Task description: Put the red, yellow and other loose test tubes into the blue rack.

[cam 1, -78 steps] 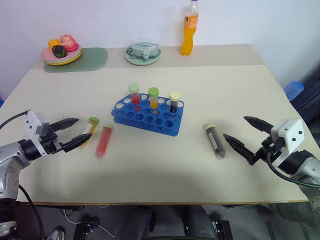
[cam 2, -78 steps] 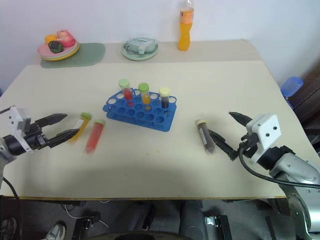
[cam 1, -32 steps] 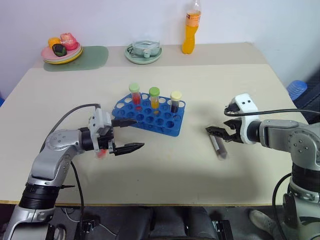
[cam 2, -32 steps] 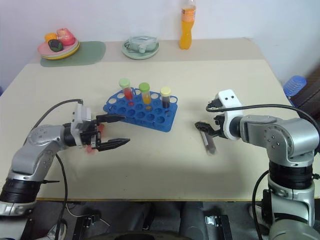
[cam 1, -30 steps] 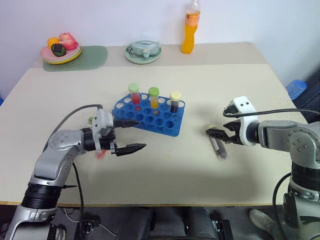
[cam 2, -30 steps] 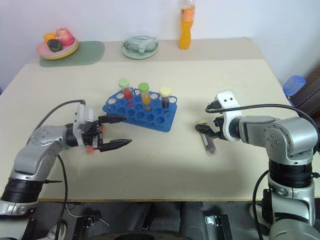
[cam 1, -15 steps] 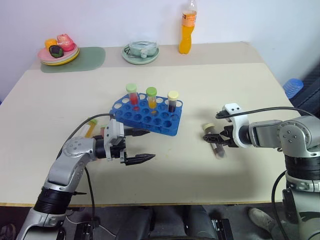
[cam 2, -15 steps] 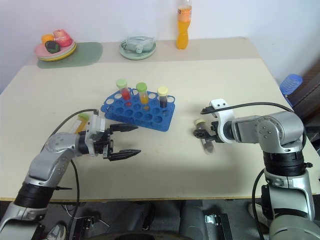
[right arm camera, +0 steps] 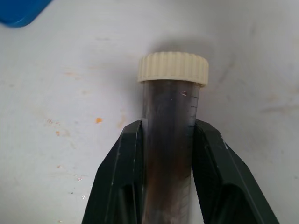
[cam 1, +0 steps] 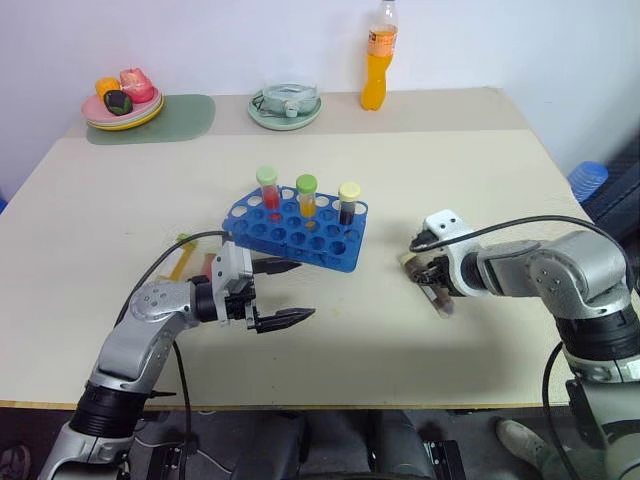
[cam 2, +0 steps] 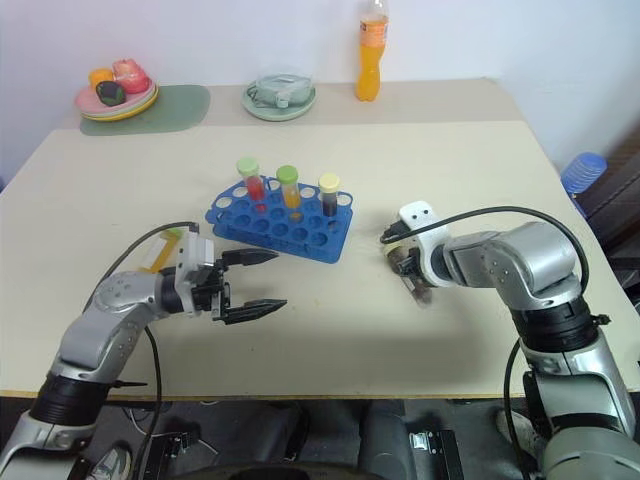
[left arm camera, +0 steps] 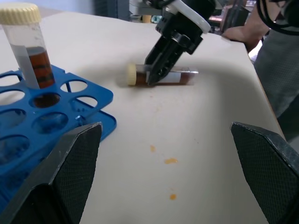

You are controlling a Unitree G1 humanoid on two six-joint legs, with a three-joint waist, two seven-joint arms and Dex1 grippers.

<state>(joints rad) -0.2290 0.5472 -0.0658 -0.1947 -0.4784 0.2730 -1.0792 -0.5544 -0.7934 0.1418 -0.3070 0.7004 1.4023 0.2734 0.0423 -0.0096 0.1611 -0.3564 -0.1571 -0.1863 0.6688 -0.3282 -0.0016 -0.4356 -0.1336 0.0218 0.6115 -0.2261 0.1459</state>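
The blue rack (cam 1: pixel 296 235) stands mid-table with three capped test tubes upright in it: red (cam 1: pixel 269 190), yellow (cam 1: pixel 307 196) and dark brown (cam 1: pixel 348 204). To its right a dark brown test tube (right arm camera: pixel 169 116) with a cream cap lies flat on the table, and my right gripper (right arm camera: pixel 168 154) is shut on its body just below the cap. My left gripper (cam 1: pixel 300 290) is open and empty, held level in front of the rack's near left corner. Behind my left arm lie a loose yellow tube (cam 1: pixel 181 256) and a mostly hidden red one (cam 1: pixel 208 263).
At the back stand an orange drink bottle (cam 1: pixel 375 60), a pale green dish (cam 1: pixel 285 108) and a plate of toy food (cam 1: pixel 122 100) on a green mat. A person in grey (left arm camera: pixel 280 60) is past the table's right edge.
My right gripper has come down over the lying dark tube and shut on it. The left gripper has stayed open and moved to the right.
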